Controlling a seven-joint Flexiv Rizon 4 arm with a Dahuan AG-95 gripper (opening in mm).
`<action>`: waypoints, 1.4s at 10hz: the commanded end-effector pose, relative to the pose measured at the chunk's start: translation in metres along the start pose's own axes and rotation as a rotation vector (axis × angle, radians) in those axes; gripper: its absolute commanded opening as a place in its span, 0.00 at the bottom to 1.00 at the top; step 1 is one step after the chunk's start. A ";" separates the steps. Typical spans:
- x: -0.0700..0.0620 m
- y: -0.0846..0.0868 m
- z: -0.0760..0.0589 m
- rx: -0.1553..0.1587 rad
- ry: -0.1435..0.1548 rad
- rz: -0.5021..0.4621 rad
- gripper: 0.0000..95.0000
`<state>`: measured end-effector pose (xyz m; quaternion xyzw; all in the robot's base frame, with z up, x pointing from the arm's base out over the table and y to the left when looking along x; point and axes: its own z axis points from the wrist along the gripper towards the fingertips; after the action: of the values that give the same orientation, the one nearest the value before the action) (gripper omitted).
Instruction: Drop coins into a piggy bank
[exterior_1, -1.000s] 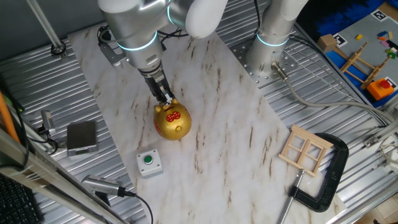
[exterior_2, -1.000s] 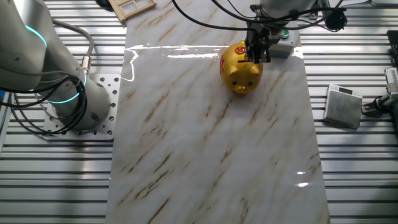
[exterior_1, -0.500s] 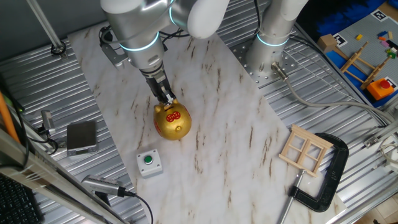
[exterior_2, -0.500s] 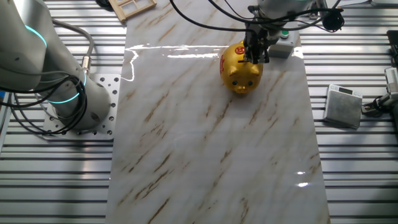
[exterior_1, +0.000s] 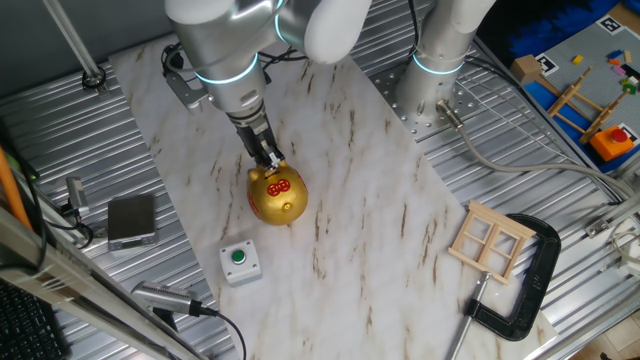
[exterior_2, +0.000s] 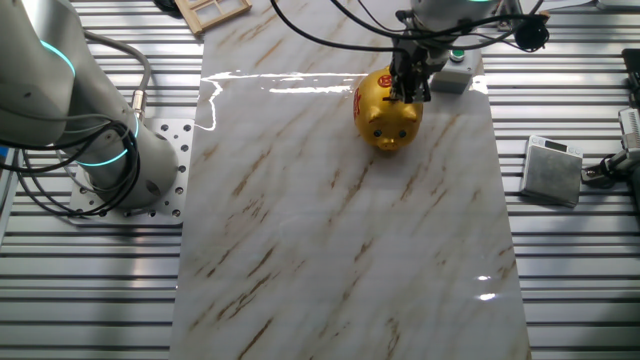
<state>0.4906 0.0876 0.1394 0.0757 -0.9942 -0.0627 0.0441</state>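
Over the last second the dark two-finger gripper (exterior_1: 270, 160) has stayed at the top of the rounded, shiny gold piggy bank (exterior_1: 277, 196) — left of centre in one fixed view, upper right in the other (exterior_2: 386, 108). No coin is visible — nor the bank's contents. Whether the fingers are apart, I cannot tell.

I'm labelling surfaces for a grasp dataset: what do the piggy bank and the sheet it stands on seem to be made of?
The piggy bank looks like glazed ceramic or hard plastic, which one is unclear. It has a shiny gold coat with bright highlights and red markings. The sheet is glossy with a white marble pattern of brown veins. Glare streaks suggest a smooth laminate or polished board, probably not stone.
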 end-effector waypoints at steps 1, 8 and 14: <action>-0.001 0.000 0.001 0.000 -0.002 0.001 0.00; -0.002 0.001 0.002 0.000 -0.012 -0.007 0.00; -0.002 0.001 0.003 0.000 -0.018 -0.025 0.20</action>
<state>0.4922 0.0893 0.1363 0.0877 -0.9936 -0.0630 0.0343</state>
